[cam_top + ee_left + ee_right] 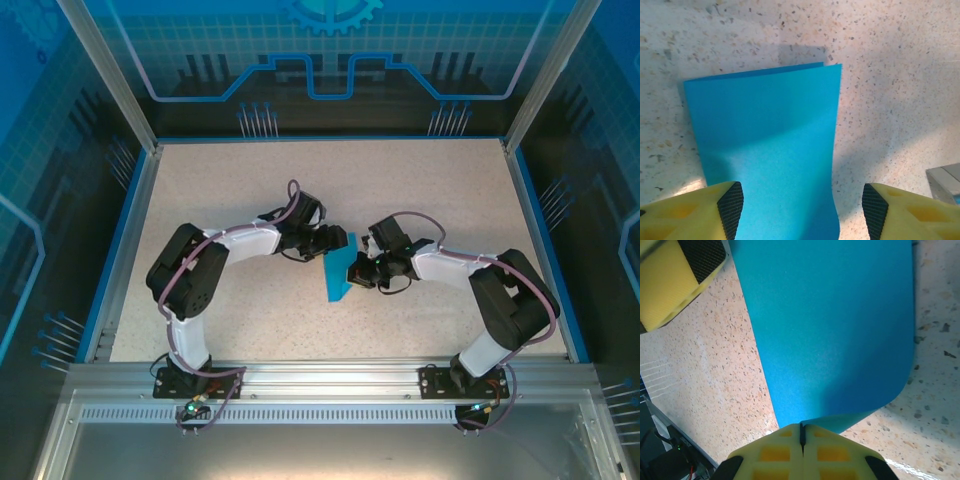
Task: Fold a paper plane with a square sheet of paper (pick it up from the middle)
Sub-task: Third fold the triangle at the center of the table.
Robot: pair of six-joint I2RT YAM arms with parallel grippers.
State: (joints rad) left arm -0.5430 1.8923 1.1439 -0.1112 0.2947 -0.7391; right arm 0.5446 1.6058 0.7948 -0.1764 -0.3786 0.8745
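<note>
paper sheet (337,272): 1 | left tool (802,206) + right tool (801,433): 2 | table (420,185): 1

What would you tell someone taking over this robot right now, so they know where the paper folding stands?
Left gripper: open, its fingers either side of the thin bright blue sheet of paper, not gripping it.
Right gripper: shut, pinching the sheet at its curved end.
Paper: mid-table on the speckled tabletop, between the two grippers, doubled over, its two far edges nearly aligned.
Done: the first fold-over seems made, and its edge looks straight and sharp.
Left: finish the nose corner fold now under way, then the other nose and wing folds; there is no dart shape yet.
</note>
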